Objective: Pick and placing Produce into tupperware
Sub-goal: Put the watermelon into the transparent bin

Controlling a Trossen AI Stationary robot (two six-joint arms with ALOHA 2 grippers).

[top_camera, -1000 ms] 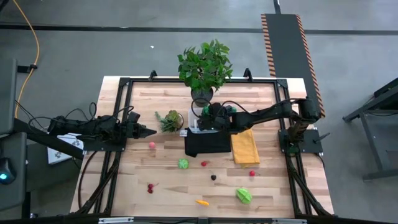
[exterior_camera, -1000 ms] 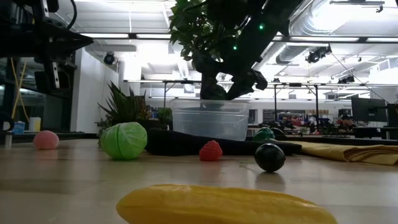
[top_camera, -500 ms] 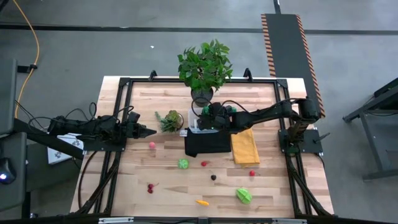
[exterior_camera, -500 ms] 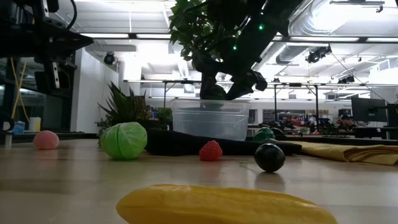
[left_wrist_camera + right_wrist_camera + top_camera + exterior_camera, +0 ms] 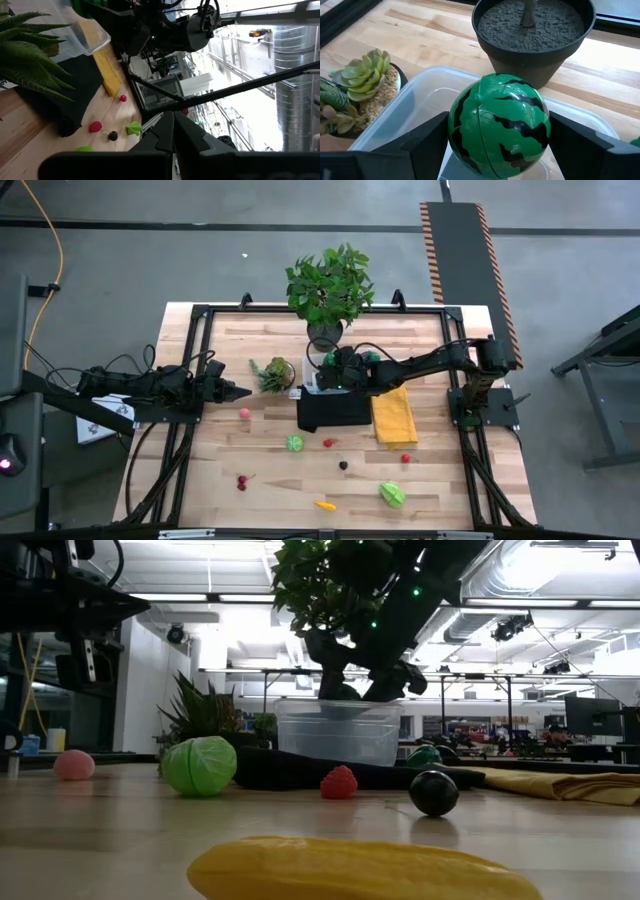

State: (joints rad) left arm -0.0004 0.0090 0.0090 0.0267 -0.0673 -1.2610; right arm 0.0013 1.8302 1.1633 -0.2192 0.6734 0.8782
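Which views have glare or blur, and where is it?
Low view: the yellow piece nearest the lens is out of focus, and bright ceiling lights leave the right gripper in silhouette above the tupperware. Right wrist view: sharp, with small highlights on the striped melon. Left wrist view: the background is washed out by overexposure.

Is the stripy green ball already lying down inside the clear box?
No, the stripy green ball sits between the right gripper's fingers, above the clear box.

Bench point(image 5: 250, 340): pale wood planks, smooth, faint sheen. Tupperware point(image 5: 420, 95): clear, glossy plastic. Striped melon point(image 5: 498, 125): glossy moulded plastic with a visible seam. Plant pot point(image 5: 535, 55): matt dark plastic, holding coarse grainy soil. Yellow cloth point(image 5: 394, 416) and black cloth point(image 5: 333, 412): soft, matt fabric.
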